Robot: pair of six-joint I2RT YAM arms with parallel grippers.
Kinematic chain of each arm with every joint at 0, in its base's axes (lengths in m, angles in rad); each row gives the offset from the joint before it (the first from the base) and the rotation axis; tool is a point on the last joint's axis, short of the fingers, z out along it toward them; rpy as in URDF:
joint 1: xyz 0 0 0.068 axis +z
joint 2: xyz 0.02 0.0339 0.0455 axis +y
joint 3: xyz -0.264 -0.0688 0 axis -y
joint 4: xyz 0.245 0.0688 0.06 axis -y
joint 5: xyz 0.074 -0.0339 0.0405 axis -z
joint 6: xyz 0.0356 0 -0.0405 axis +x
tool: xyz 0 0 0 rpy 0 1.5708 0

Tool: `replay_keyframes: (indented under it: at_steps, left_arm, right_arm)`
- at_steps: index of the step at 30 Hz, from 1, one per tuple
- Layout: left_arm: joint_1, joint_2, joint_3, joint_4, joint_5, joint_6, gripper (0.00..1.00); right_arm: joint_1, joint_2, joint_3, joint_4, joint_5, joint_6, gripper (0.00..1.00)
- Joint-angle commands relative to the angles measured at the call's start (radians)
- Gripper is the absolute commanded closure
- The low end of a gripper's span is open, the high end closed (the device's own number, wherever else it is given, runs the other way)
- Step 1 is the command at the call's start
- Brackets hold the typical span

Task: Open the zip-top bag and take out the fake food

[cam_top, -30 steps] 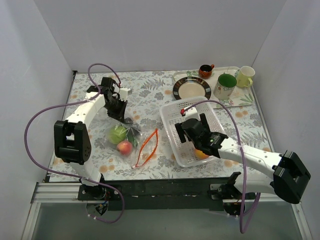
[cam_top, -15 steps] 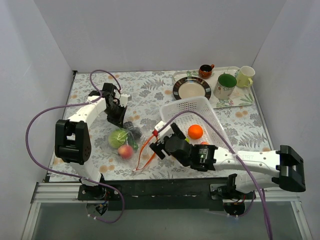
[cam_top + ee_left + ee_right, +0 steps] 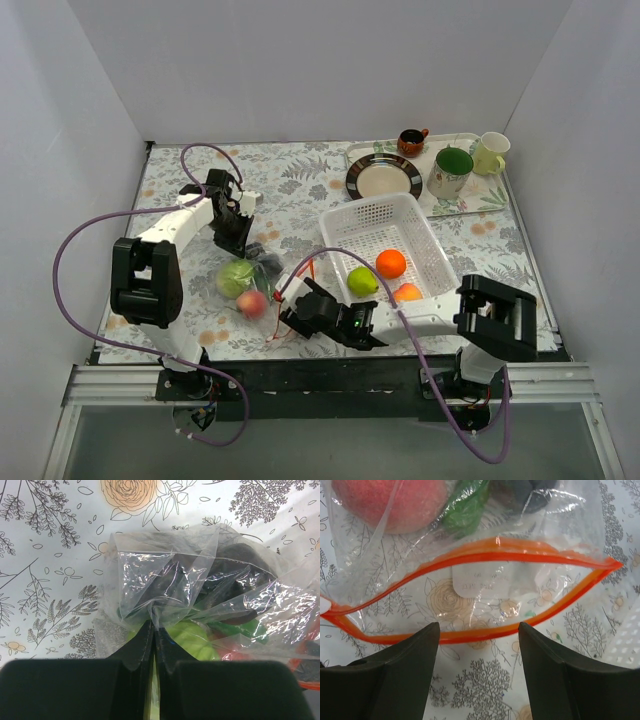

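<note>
Clear crinkly zip-top bag [image 3: 470, 580], orange-red mouth agape

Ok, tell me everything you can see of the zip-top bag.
Clear crinkly plastic bag lying on the flowered table, its orange zip strip parted into a wide-open mouth. Inside are a green apple, a peach and a dark green piece. The left gripper pinches its closed end; the right gripper sits open just before the mouth.

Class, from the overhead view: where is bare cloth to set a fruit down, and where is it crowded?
Bare cloth lies between the left arm and the plate, and right of the basket, nearer than the tray. Crowded: near-left, around the bag and the right arm.
</note>
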Motion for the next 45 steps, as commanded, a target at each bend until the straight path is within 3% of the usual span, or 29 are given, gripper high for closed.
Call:
replay_keyframes:
  at_steps: [1, 3, 7, 18, 24, 26, 31, 38, 42, 45]
  left_arm:
    - [0.002, -0.001, -0.010, 0.012, -0.019, 0.015, 0.99]
    - [0.002, 0.000, -0.015, 0.014, -0.017, 0.017, 0.99]
    - [0.002, 0.011, -0.021, 0.015, -0.010, 0.015, 0.99]
    - [0.002, 0.008, -0.027, 0.012, 0.009, 0.015, 0.99]
    - [0.002, 0.016, -0.033, 0.018, 0.032, -0.002, 0.99]
    - [0.002, 0.014, -0.033, 0.017, 0.030, -0.002, 0.99]
    - [0.002, 0.004, -0.035, 0.012, 0.021, 0.001, 0.99]
    - [0.000, -0.010, -0.041, 0.011, 0.024, -0.002, 0.99]
    - [0.000, -0.026, -0.041, 0.003, 0.021, -0.003, 1.00]
    - [0.000, -0.038, -0.047, -0.003, 0.021, -0.008, 1.00]
  right_arm:
    - [-0.043, 0.070, 0.078, 0.160, -0.084, -0.024, 0.24]
    - [-0.057, 0.096, 0.107, 0.186, -0.121, -0.025, 0.13]
    - [-0.086, 0.165, 0.161, 0.227, -0.177, -0.040, 0.02]
    - [-0.145, 0.290, 0.304, 0.229, -0.314, -0.006, 0.02]
    - [-0.145, 0.345, 0.368, 0.174, -0.293, 0.046, 0.02]
    - [-0.146, 0.362, 0.387, 0.140, -0.266, 0.067, 0.08]
    - [-0.145, 0.371, 0.359, 0.082, -0.250, 0.153, 0.33]
    - [-0.142, 0.267, 0.226, 0.123, -0.184, 0.173, 0.44]
    - [-0.142, 0.198, 0.166, 0.183, -0.167, 0.155, 0.64]
    - [-0.140, 0.178, 0.155, 0.213, -0.180, 0.147, 0.62]
